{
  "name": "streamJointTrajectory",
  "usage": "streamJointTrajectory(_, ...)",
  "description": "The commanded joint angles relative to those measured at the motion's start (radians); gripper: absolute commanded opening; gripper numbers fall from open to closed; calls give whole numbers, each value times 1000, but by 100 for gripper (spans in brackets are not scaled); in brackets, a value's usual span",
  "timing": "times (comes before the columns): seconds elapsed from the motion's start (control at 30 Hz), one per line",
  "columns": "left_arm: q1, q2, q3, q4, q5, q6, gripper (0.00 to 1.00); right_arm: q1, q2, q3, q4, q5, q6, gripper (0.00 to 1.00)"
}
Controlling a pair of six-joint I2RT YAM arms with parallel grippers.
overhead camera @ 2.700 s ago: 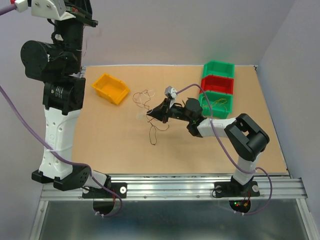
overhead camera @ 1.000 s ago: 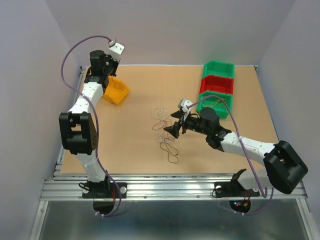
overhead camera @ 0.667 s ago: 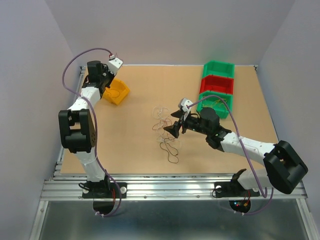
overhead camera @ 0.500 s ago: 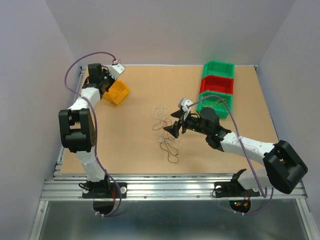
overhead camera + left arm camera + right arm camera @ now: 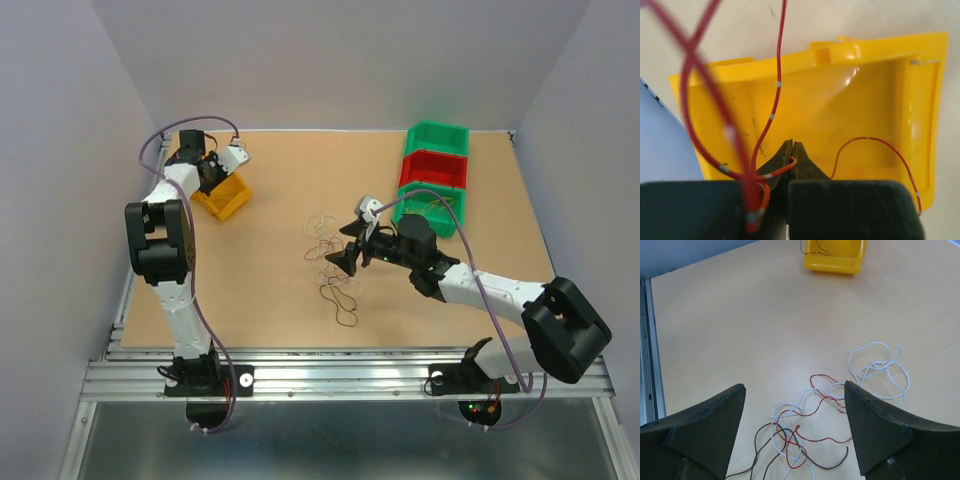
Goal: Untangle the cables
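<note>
In the left wrist view my left gripper [image 5: 792, 145] hangs over the inside of a yellow bin [image 5: 865, 100], shut on a thin red cable [image 5: 775, 100] that loops up past the camera. From above, that gripper [image 5: 213, 170] sits at the bin [image 5: 232, 200] in the far left corner. A tangle of red, white and brown cables [image 5: 330, 258] lies mid-table. My right gripper [image 5: 342, 248] hovers just above it, open, with nothing between its fingers. In the right wrist view the tangle [image 5: 795, 435] lies between the spread jaws of that gripper [image 5: 794, 385], and a white cable [image 5: 880, 365] curls apart to the right.
Two green bins [image 5: 437, 138] [image 5: 447, 208] with a red bin [image 5: 434, 168] between them stand in a row at the back right, close behind the right arm's wrist. A brown cable end [image 5: 345, 308] trails toward the near edge. A metal rail runs along the table's left side.
The left arm has come down from high up and settled its gripper into the yellow bin with the red cable. Over the last second the right gripper stays open over the tangle.
</note>
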Motion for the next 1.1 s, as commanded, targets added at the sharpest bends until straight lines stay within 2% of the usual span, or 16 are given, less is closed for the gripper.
streamJointTrajectory(0.0,27,-10,85,-47,7,12,12,1,11,62,61,-15,8,85)
streamJointTrajectory(0.13,33,-25,99,-36,33,-7,25,1,17,68,63,-21,10,85)
streamJointTrajectory(0.5,33,-125,43,2,102,-39,25,1,126,137,77,17,57,85)
streamJointTrajectory(0.67,34,-199,-31,97,131,-86,41,1,140,145,86,24,66,85)
streamJointTrajectory(0.7,36,-206,-41,128,128,-144,44,1,140,146,91,21,69,85)
streamJointTrajectory(0.83,34,-177,34,201,75,-301,51,-1,147,146,98,25,73,86)
streamJointTrajectory(0.97,22,-57,221,119,56,-370,57,-1,158,151,100,28,76,86)
streamJointTrajectory(1.07,-12,22,299,79,-13,-369,73,-1,157,149,101,28,74,87)
